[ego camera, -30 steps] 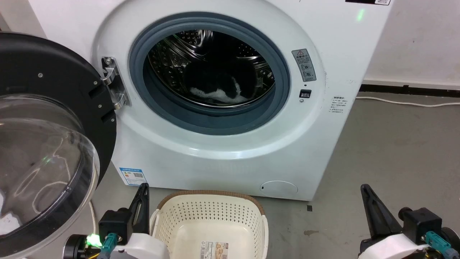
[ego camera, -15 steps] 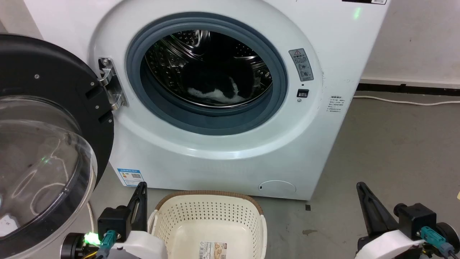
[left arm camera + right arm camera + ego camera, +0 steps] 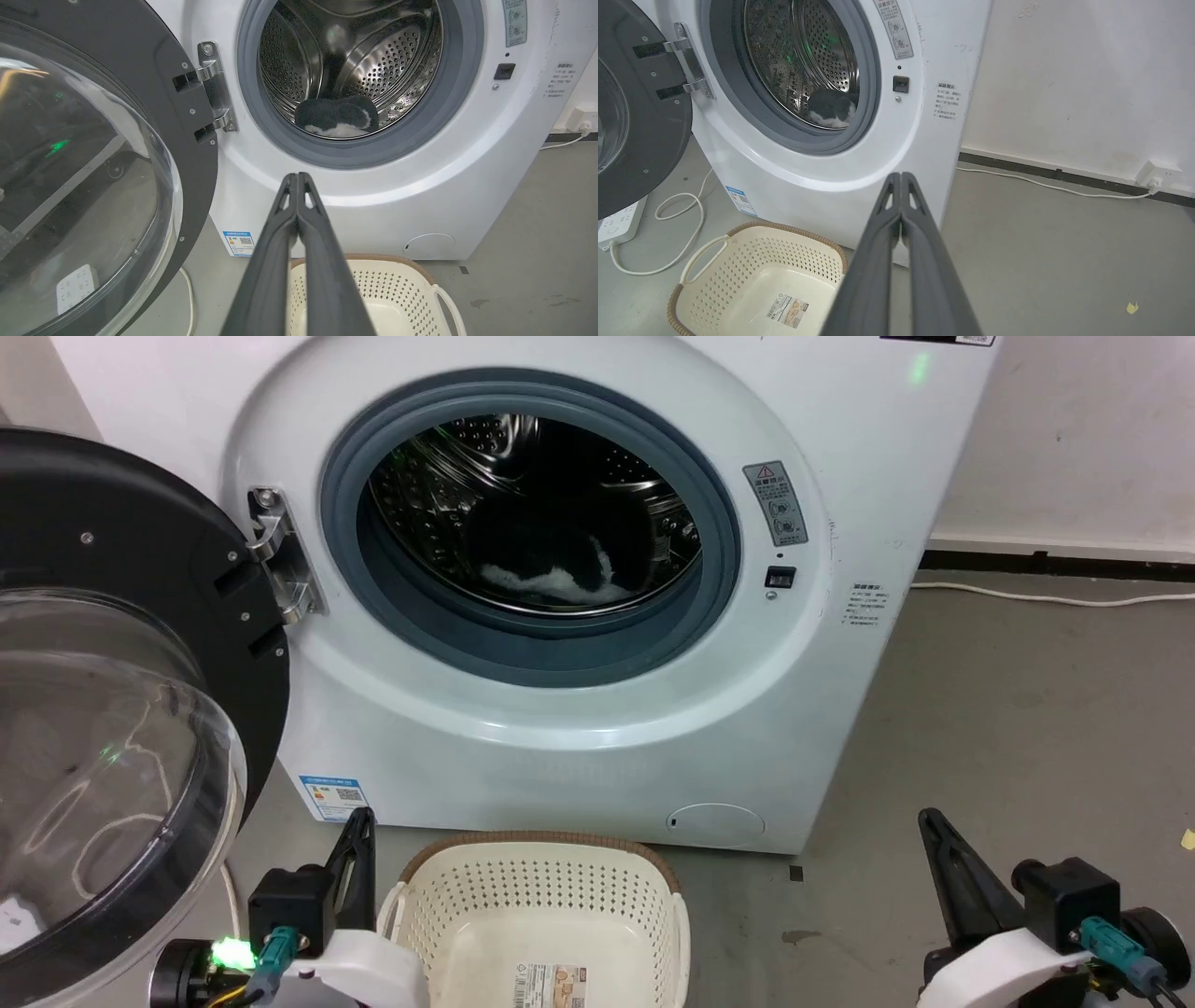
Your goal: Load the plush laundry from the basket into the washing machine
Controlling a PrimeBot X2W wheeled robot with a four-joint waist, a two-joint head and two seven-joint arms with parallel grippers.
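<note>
We find the fluffy black plush laundry bundle with white furry patches (image 3: 551, 565) on the floor of the shiny perforated steel drum (image 3: 397, 60), inside the large white front-loading washing machine (image 3: 579, 737). It lies low and wide, its long axis running left to right across the drum in the head view, with a white strip along its front lower edge. Which end is which we cannot tell (the black fur melts into the dark drum there; the left wrist view gives a clearer rounded outline).

The cream-white perforated plastic basket with the brown woven-look rim (image 3: 537, 845) sits on the grey floor (image 3: 1027, 728) just in front of the machine, holding only the paper label (image 3: 549, 982) on its bottom. Its near end is cut off by the lower edge of the head view.

The black-framed clear domed door (image 3: 112, 728) stands swung open at the left, partly cut off by the frame.

The left gripper (image 3: 362, 817) rises just beside the basket's left side, and the right gripper (image 3: 927, 817) stands well apart to the right over bare floor. In each wrist view the 2 long dark fingers press together up to their tips, so both are closed with nothing held.

A white cable (image 3: 1055, 600) trails along the floor by the wall.
</note>
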